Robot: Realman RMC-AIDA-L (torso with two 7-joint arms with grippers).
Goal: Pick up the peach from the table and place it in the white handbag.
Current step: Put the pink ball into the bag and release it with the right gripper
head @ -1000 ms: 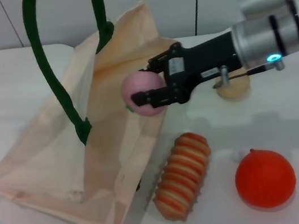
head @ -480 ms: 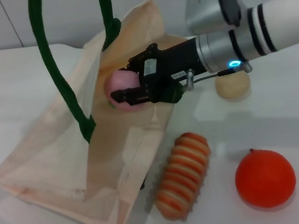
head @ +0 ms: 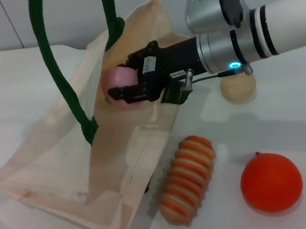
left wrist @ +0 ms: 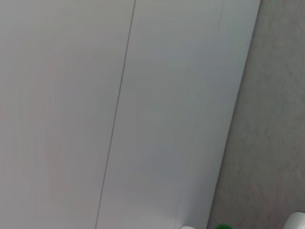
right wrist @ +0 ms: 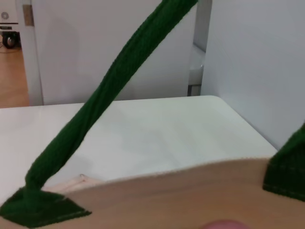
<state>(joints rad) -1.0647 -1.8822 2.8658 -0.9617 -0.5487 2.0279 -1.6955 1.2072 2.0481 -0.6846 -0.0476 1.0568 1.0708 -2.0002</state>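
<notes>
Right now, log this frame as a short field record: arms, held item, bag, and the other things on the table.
right gripper: shut on the peach, at the mouth of the white handbag
left gripper: not in view
peach: off the table, at the bag's opening, not released
bag handles: dark green, raised upright
table: white
other items: striped bread roll beside the bag, orange, beige bun behind the right arm

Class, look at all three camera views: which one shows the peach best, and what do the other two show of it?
The head view: the peach appears as a pink ball clamped in the right hand at the white handbag's mouth. The right wrist view catches only a pink sliver below the bag's rim. The left wrist view shows none of it.
</notes>
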